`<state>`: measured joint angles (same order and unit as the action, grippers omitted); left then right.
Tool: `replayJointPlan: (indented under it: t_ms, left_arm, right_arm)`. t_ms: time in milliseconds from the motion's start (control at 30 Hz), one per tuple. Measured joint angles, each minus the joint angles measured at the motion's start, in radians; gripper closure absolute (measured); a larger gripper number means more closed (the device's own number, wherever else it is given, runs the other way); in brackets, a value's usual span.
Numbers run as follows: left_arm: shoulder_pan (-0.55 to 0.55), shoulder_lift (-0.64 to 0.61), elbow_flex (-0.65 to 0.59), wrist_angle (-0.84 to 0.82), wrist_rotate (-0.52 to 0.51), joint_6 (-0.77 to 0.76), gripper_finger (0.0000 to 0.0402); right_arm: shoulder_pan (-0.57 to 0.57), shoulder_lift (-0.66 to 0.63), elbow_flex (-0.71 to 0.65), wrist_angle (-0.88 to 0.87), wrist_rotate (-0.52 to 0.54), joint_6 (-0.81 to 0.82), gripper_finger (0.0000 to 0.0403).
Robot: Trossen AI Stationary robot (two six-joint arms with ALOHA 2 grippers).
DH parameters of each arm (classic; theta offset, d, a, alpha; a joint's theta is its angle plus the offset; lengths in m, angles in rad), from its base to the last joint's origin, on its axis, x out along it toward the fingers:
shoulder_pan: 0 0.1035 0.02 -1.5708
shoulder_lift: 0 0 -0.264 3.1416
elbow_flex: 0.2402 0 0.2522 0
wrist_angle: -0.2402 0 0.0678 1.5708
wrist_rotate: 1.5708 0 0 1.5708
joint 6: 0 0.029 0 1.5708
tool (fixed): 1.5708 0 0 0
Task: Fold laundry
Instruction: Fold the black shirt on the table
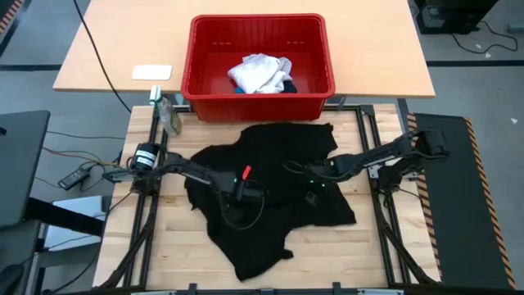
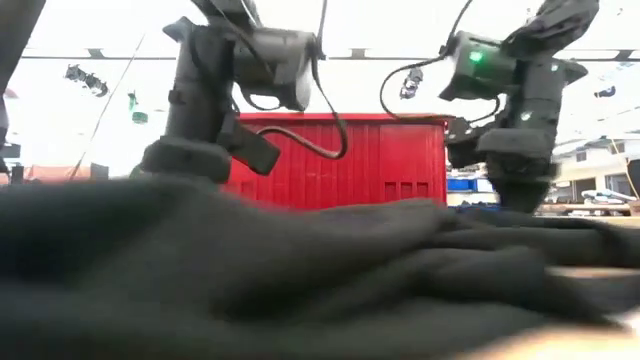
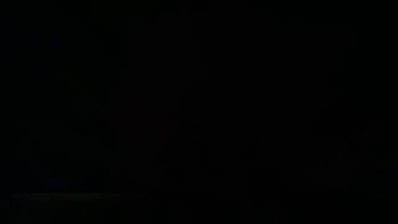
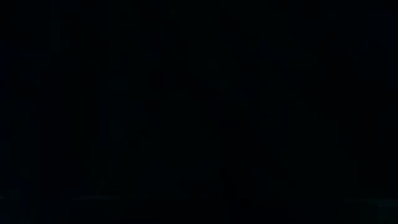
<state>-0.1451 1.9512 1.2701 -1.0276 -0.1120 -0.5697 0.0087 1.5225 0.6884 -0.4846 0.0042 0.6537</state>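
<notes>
My left gripper is down on the black shirt, roughly at the middle of the cloth's left half, and I cannot tell from any view whether its jaws are spread or pinching fabric; its wrist camera gives me only blackness, as if pressed against the cloth. My right gripper is also down on the shirt, to the right of the left one and not far from it, with its jaws pressed together; whether a fold of cloth is caught between them I cannot make out, and its wrist camera is just as dark. From both sets of jaws the shirt spreads outward in every direction: it lies crumpled and unfolded on the wooden table, with a wide lobe reaching away from the grippers toward the basket side, another running down past the left gripper toward the table's near edge, and a flap extending right of the right gripper. In the low view the shirt fills the foreground as soft dark ridges, with both arms coming down into it. Beyond the grippers, on the far side of the shirt, stands the red basket, well apart from both jaws, and inside it lies the white garment bunched up, with a small blue piece peeking out at its edge.
</notes>
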Motion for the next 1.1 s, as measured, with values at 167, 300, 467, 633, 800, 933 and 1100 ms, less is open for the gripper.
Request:
replayJointPlan:
  t_ms: [167,300,467,633,800,933,1100]
  left_arm:
    - [0.148,0.003,-0.002,-0.164,-0.092,0.072,0.0299]
    - [0.24,-0.024,-0.001,-0.231,-0.092,0.111,0.0299]
    - [0.255,-0.168,0.049,-0.281,-0.065,0.062,0.0299]
    - [0.15,-0.365,0.083,-0.16,-0.065,0.006,0.0299]
    - [-0.029,-0.444,0.081,0.013,-0.06,-0.1,0.0299]
    - [-0.176,-0.416,0.08,0.112,-0.061,-0.106,0.0299]
    - [-0.337,-0.298,0.08,0.279,-0.093,-0.062,0.0299]
  right_arm:
    - [-0.145,0.02,0.001,0.077,0.017,-0.026,0.0386]
    - [-0.244,-0.04,0.005,0.07,-0.033,-0.029,0.0387]
    - [-0.267,-0.198,0.031,-0.018,-0.098,-0.075,0.0383]
    - [-0.187,-0.361,0.034,-0.076,-0.182,-0.101,0.0382]
    - [-0.002,-0.446,0.034,-0.146,-0.18,-0.062,0.0377]
    - [0.172,-0.447,0.034,-0.16,-0.085,0.027,0.037]
    - [0.356,-0.378,0.034,-0.16,0.014,0.048,0.0353]
